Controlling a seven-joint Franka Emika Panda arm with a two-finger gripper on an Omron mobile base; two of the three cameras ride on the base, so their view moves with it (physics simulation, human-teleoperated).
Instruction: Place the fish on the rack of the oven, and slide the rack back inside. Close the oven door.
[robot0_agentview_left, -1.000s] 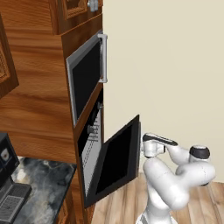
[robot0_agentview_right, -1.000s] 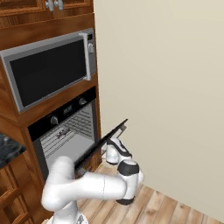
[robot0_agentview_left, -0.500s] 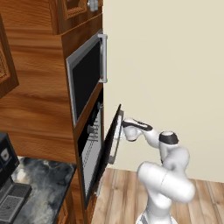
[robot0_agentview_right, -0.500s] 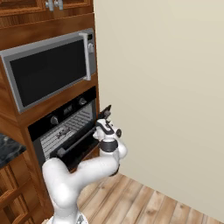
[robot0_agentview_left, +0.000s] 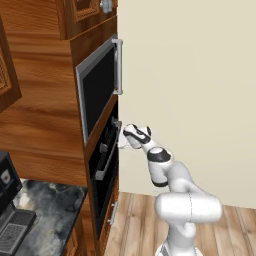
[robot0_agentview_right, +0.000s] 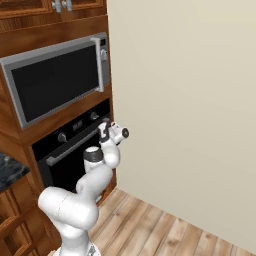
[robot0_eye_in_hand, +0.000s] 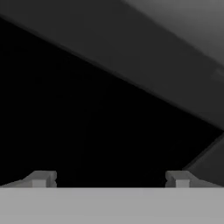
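Left base view: oven door (robot0_agentview_left: 106, 172) stood upright, shut flush in the black oven (robot0_agentview_left: 103, 165), its silver bar handle (robot0_agentview_left: 106, 161) across the upper front. Fish and rack couldn't be seen, door covering the cavity. Gripper (robot0_agentview_left: 120, 136) sat at the oven's top right corner, right against the control strip; fingers were spread wide with nothing between them, tips (robot0_eye_in_hand: 40, 179) far apart in hand view. Silver-framed microwave (robot0_agentview_right: 57, 77) sat above the oven in the wooden cabinet (robot0_agentview_left: 42, 100). Beige wall (robot0_agentview_right: 190, 100) to the right.
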